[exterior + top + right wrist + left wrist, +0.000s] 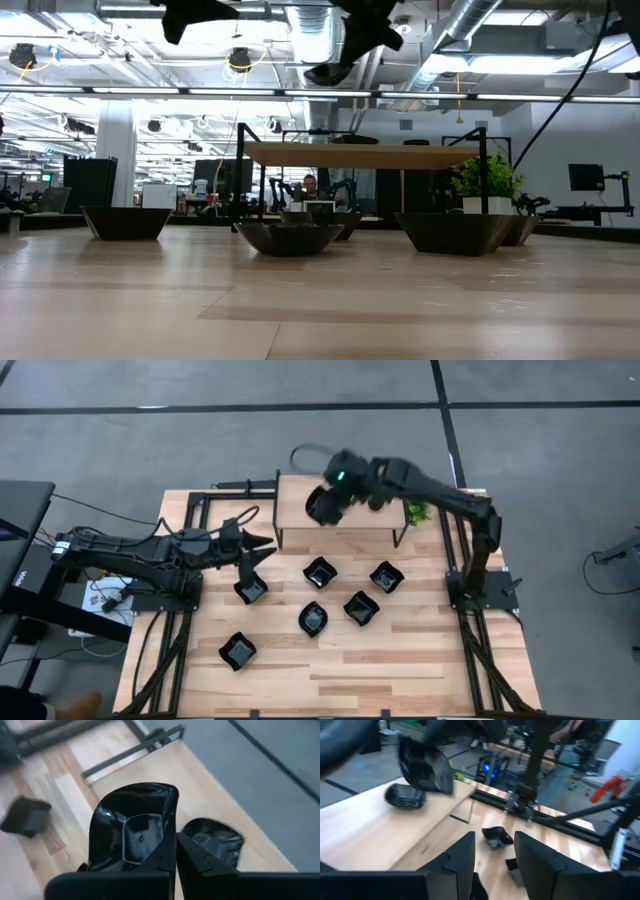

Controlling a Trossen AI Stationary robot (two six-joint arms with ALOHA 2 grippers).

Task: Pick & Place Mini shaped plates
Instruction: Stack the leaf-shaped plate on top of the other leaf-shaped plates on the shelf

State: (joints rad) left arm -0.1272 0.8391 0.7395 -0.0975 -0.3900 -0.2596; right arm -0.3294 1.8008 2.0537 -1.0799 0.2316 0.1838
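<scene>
Several mini shaped plates, glossy and black, lie on the wooden table [400,660]: one plate [250,590] at the left, others in the middle [320,571] and one near the front [237,651]. My left gripper [258,548] hangs open just above and behind the left plate, with nothing between its fingers [462,857]. My right gripper [325,505] is over the raised shelf [370,520], shut on the rim of a plate [135,830]. Another plate [215,837] lies on the shelf right beside it.
A small green plant [418,512] stands at the shelf's right end. The shelf rests on thin black legs [241,175]. Black frame rails [170,650] run along both sides of the table. Bare wood stretches along the front.
</scene>
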